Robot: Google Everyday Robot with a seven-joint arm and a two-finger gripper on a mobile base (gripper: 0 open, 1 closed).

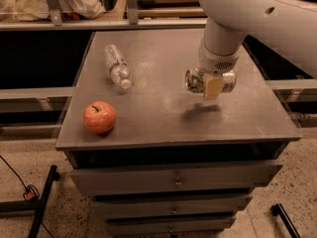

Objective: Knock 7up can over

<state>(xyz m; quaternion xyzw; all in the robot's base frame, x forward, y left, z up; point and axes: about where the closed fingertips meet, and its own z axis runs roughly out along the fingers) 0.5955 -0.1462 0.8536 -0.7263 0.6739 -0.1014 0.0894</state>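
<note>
The 7up can (197,80) is silver with green markings. It lies sideways in my gripper (213,89), its top facing left, held just above the right half of the grey tabletop (158,125). A shadow falls on the table under it. The gripper hangs from the white arm (223,43), which comes down from the upper right. It is shut on the can, with a tan finger pad (214,87) across the can's front. The far finger is hidden behind the can.
A red apple (99,117) sits near the front left corner. A clear plastic water bottle (117,66) lies on its side at the back left. Drawers (174,182) are below the tabletop. A shelf rail (99,24) runs behind the table.
</note>
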